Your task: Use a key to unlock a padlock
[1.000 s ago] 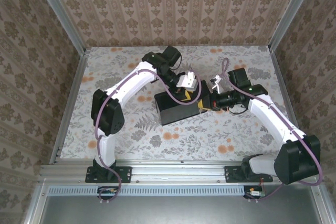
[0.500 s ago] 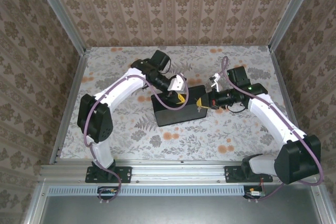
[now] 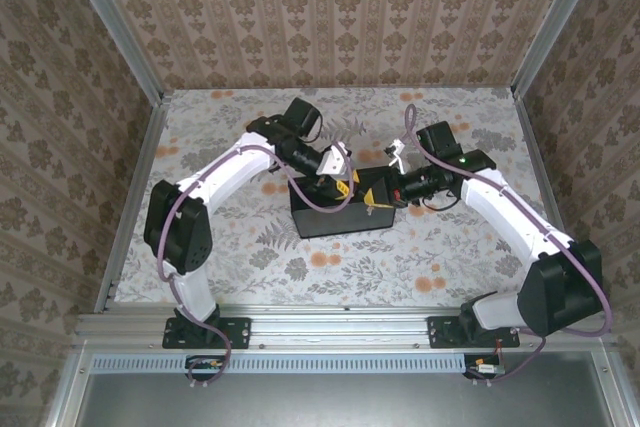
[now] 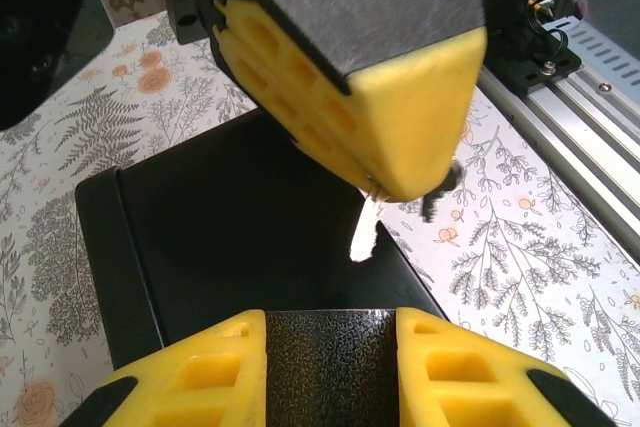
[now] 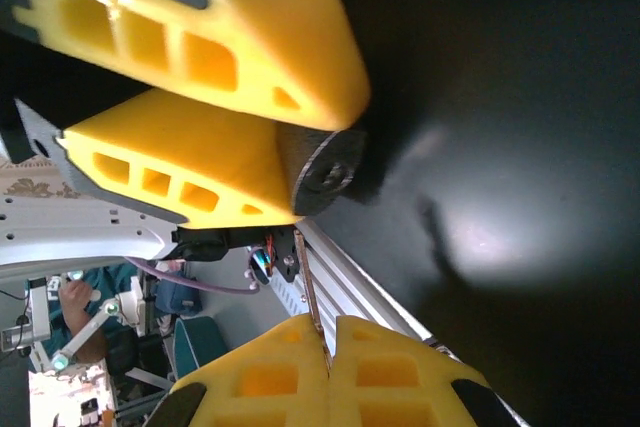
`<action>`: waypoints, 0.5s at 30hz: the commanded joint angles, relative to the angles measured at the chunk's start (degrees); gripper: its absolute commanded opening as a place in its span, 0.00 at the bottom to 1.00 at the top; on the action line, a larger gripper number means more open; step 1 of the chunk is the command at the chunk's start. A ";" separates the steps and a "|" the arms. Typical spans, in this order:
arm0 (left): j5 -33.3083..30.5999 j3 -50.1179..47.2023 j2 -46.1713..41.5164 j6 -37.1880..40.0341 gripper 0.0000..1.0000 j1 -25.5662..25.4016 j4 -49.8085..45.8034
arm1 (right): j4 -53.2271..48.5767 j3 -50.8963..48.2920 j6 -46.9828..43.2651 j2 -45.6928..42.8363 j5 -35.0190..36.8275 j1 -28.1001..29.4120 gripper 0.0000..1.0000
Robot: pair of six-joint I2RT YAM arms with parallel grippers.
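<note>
My left gripper (image 4: pixel 330 322) (image 3: pixel 340 184) is shut on the padlock (image 4: pixel 330 367), a dark textured body clamped between its yellow fingers over the black box (image 3: pixel 322 217). In the right wrist view the padlock's round dark end (image 5: pixel 325 172) sticks out from those fingers. My right gripper (image 5: pixel 330 332) (image 3: pixel 376 197) is shut on the key (image 5: pixel 312 292), a thin silver blade. The blade's tip reaches the lower rim of the padlock's end, beside the keyhole rather than in it. From the left wrist the key (image 4: pixel 366 229) pokes out under the right gripper's yellow finger (image 4: pixel 390 97).
The black box (image 4: pixel 220 227) lies on the flowered tabletop (image 3: pixel 420 267) under both grippers. Patterned walls close in the back and sides. An aluminium rail (image 3: pixel 340 325) runs along the near edge by the arm bases.
The left gripper has moved slightly to the left over the box with the padlock. The right gripper has moved left with the key, closing the gap to the padlock.
</note>
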 commanded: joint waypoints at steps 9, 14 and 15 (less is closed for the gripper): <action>6.07 -2.24 -5.70 2.68 0.03 0.43 3.26 | -1.52 3.95 -2.29 3.60 -1.20 -0.33 0.01; 5.73 -2.11 -5.64 2.68 0.03 0.43 3.44 | -0.92 4.08 -2.59 4.09 -2.21 -0.34 0.01; 5.48 -2.14 -5.55 2.70 0.03 0.35 3.36 | -0.26 3.91 -2.30 3.91 -2.40 -0.27 0.01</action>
